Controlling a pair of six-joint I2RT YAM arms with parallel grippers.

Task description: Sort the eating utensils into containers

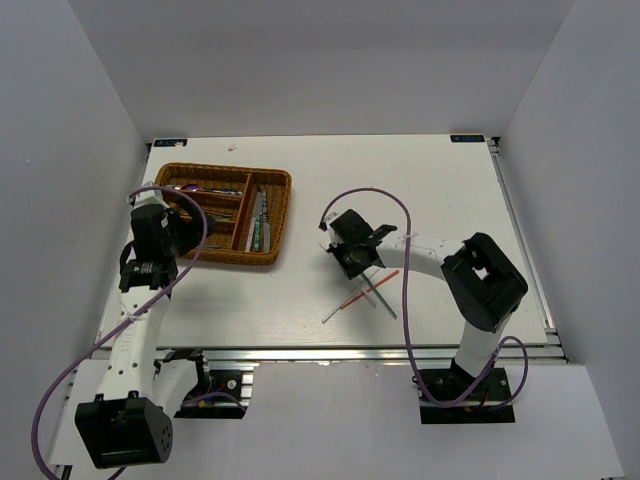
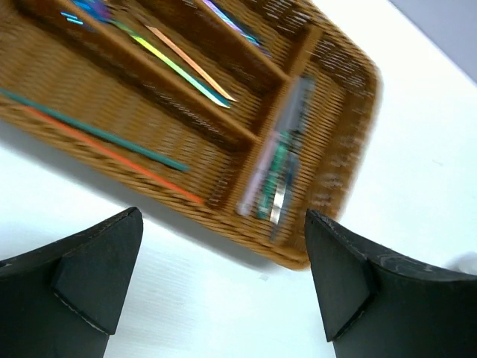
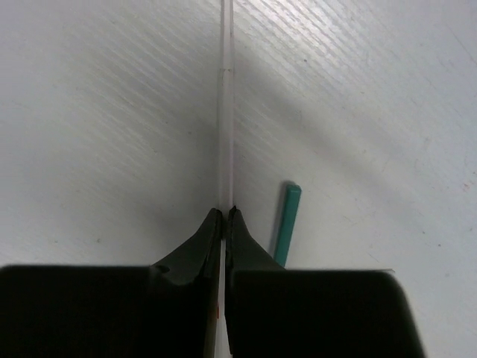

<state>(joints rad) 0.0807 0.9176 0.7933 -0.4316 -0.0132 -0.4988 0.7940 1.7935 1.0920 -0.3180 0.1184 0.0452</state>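
Plain white walls (image 1: 300, 60) boxed in a white table (image 1: 450, 200). The wicker tray (image 1: 276, 215) sat far-left, holding utensils. The left gripper (image 2: 223, 253) hung beside it, jaws wide, while the right gripper (image 3: 224, 216) pinched a pale chopstick (image 3: 226, 112) near a teal chopstick (image 3: 288, 220).

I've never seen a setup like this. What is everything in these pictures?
Wicker tray: one, brown, table's far left, divided into compartments.
Cutlery: several pieces, silvery, teal, purple, rainbow-tinted, inside the tray; count unclear.
Tray chopsticks: two, teal and orange, one long compartment.
Loose chopsticks: three, orange, green, grey, crossed on the table by the right arm.
Table: one, white.
Cables: two, purple, one per arm.
Left gripper: black, open, empty, facing the tray.
Right gripper: black, shut on the grey chopstick.
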